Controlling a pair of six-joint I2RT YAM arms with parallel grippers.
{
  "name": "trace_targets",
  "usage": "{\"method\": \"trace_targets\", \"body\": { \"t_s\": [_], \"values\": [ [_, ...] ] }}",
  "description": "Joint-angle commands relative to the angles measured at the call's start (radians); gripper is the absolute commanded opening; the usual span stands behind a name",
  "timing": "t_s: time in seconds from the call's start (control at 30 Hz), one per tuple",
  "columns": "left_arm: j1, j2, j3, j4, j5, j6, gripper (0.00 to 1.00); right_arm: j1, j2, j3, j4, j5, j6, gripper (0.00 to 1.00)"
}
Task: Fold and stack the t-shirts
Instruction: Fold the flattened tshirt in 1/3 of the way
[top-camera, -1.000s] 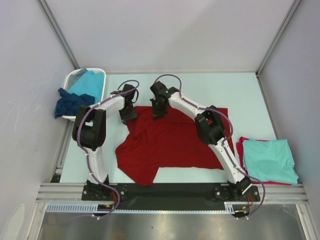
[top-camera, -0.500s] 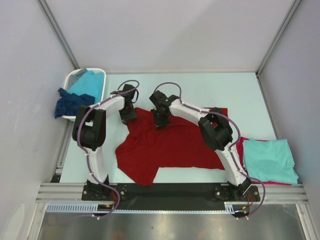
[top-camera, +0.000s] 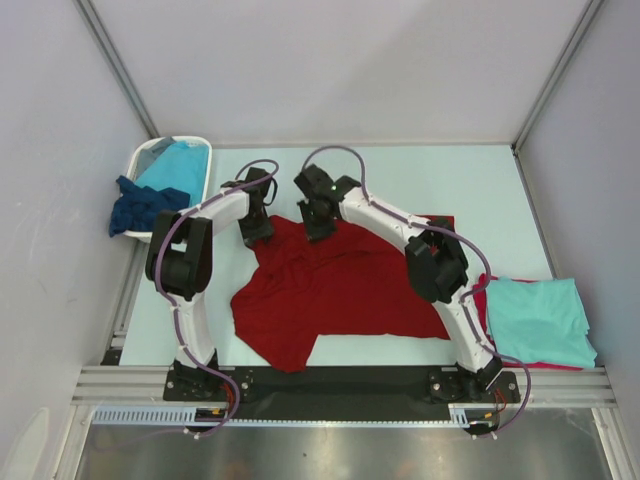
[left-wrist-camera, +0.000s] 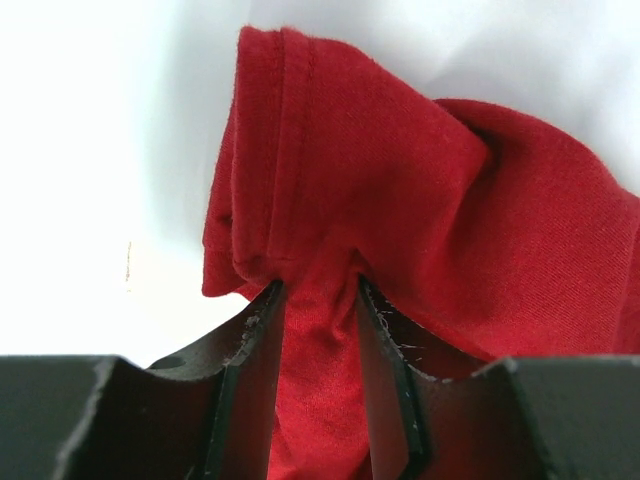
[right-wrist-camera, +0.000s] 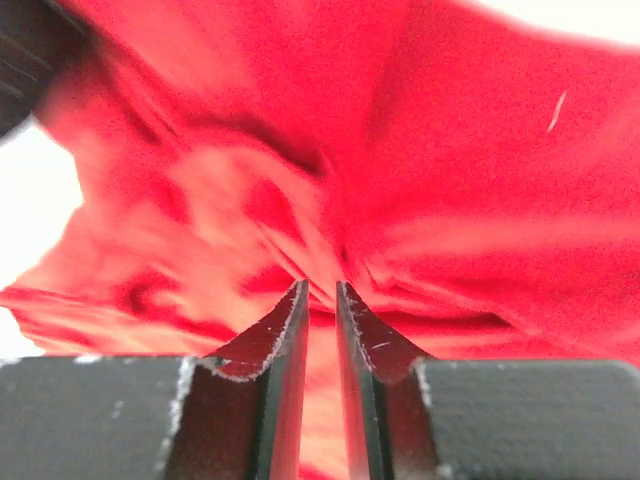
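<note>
A dark red t-shirt (top-camera: 340, 290) lies spread and rumpled on the table between the arms. My left gripper (top-camera: 257, 232) is at the shirt's far left corner, shut on a bunch of the red cloth (left-wrist-camera: 330, 180), which fills the gap between its fingers (left-wrist-camera: 262, 330). My right gripper (top-camera: 318, 222) is low over the shirt's far edge near the middle. Its jaws stand a narrow gap apart (right-wrist-camera: 320, 287), and the red cloth (right-wrist-camera: 450, 200) in front of them is blurred, with creases running toward the tips.
A white basket (top-camera: 140, 158) at the far left holds a turquoise shirt (top-camera: 182, 165), and a navy one (top-camera: 140, 208) hangs over its rim. At the right edge a folded turquoise shirt (top-camera: 540, 320) lies on a red one (top-camera: 481, 295). Grey walls enclose the table.
My right gripper's jaws have parted a little, and it has drawn back toward the far edge of the shirt. The left gripper keeps its hold in the same place.
</note>
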Motion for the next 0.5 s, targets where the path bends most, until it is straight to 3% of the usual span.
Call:
{"method": "trace_targets", "body": {
  "t_s": [0.0, 0.17, 0.47],
  "values": [
    [0.015, 0.028, 0.016, 0.021, 0.010, -0.005, 0.39, -0.042, 0.080, 0.326, -0.078, 0.037, -0.029, 0.23],
    [0.015, 0.018, 0.016, 0.019, 0.010, -0.005, 0.39, -0.067, 0.145, 0.466, -0.118, 0.035, -0.032, 0.25],
    [0.015, 0.010, 0.019, 0.016, 0.026, -0.006, 0.40, -0.118, 0.171, 0.356, -0.089, 0.037, -0.044, 0.18]
  ]
}}
